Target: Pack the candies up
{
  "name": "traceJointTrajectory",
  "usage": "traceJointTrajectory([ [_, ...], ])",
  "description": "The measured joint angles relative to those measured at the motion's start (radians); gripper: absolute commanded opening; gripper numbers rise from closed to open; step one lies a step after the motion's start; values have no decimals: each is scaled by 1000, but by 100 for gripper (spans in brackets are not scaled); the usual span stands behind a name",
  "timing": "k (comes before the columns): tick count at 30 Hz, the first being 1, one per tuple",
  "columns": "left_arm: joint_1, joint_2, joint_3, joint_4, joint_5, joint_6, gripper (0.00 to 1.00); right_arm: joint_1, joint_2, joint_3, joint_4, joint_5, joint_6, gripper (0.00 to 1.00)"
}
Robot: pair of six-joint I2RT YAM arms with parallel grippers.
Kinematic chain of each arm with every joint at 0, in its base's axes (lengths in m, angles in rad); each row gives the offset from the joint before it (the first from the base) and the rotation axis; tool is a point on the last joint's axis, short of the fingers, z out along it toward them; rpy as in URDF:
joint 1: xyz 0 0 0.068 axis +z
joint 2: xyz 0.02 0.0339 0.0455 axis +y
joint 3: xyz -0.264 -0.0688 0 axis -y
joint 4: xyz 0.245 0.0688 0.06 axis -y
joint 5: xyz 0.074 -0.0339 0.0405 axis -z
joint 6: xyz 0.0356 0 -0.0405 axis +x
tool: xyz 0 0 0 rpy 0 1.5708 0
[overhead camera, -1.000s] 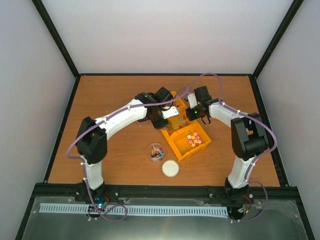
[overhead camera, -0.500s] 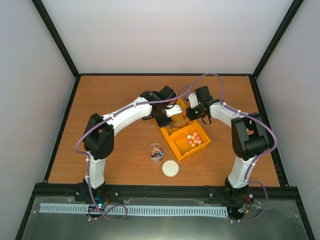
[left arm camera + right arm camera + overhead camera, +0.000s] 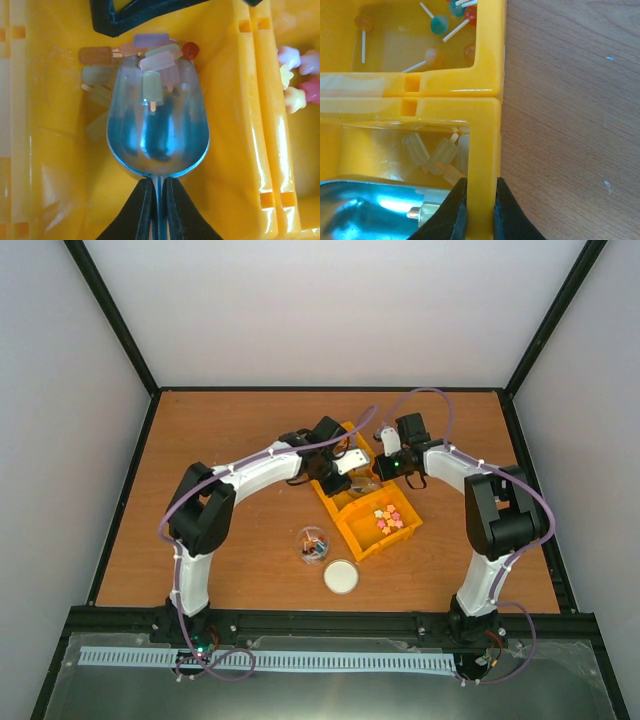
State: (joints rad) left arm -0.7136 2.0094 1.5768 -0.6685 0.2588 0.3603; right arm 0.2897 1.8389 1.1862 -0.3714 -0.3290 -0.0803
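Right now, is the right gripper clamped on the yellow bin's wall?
Yes, the right gripper pinches the yellow bin's wall, one finger on each side.

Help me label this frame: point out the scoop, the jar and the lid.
scoop (image 3: 157,142): left wrist view, bare bowl.
jar (image 3: 300,542): top view, left wall.
lid (image 3: 341,576): top view, centre.

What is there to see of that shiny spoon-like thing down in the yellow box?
The scoop looks like bare, mirror-bright metal, with a deep rounded bowl open towards the camera and a thin handle clamped in the left gripper. It lies inside one compartment of the yellow bin. Its front lip meets a heap of pale lolly-shaped candies, and one sits in the bowl.
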Motion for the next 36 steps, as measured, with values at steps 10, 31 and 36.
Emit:
traceJointTrajectory([
  [10, 100, -50, -282, 363, 241, -51, 1, -21, 0, -9, 14, -41, 17, 3],
  [31, 179, -179, -662, 853, 380, -139, 1, -59, -4, -33, 31, -124, 15, 3],
  [36, 218, -179, -693, 919, 423, -156, 1, -65, -6, -36, 31, -128, 11, 3],
])
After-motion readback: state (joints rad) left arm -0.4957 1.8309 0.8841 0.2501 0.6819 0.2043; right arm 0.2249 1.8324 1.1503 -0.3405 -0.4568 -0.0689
